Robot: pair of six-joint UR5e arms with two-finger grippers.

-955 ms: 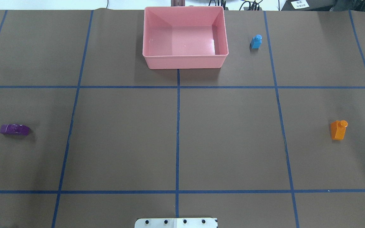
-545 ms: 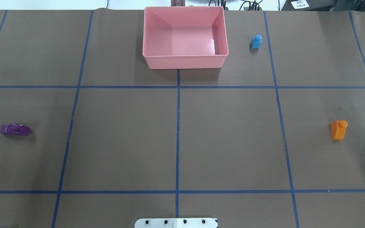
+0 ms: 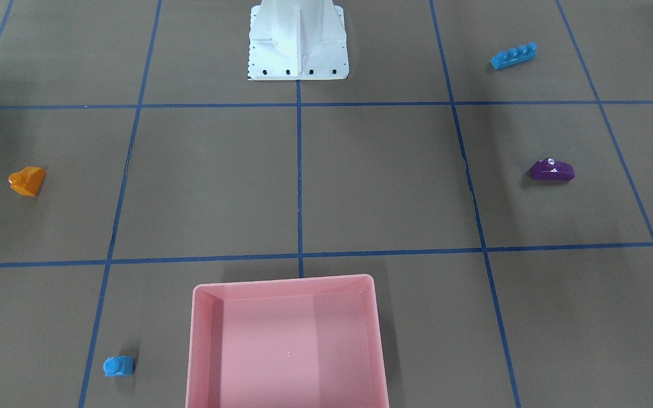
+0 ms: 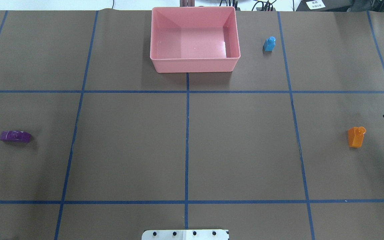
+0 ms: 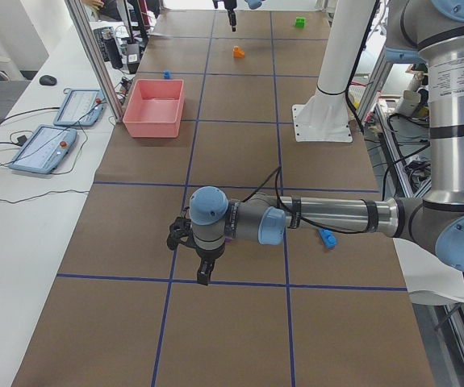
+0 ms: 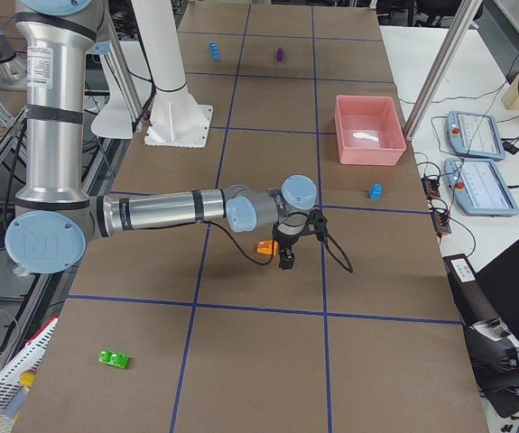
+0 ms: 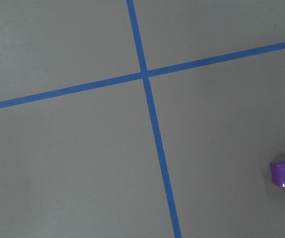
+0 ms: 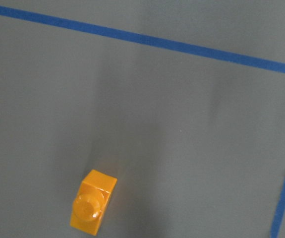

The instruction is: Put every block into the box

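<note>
Five blocks lay on the brown desk, all outside the one box (image 4: 194, 65), a pink tray that sat against the middle of the far edge. One small blue block (image 4: 269, 44) stood near that same edge, just to the robot's right of the box. One orange block (image 4: 356, 137) sat close to the right end, about midway between the near and far edges. One purple block (image 4: 15, 136) lay near the left end. One long blue block (image 3: 513, 55) rested toward the robot's edge on the left side. One green block (image 6: 113, 359) lay by the corner of the right end and the robot's edge.

Two grippers hung over the desk. The right gripper (image 6: 286, 251) pointed down near the orange block. The left gripper (image 5: 202, 264) hung by the purple one. Neither carried a block, and how far either pincer was parted could not be told.
</note>
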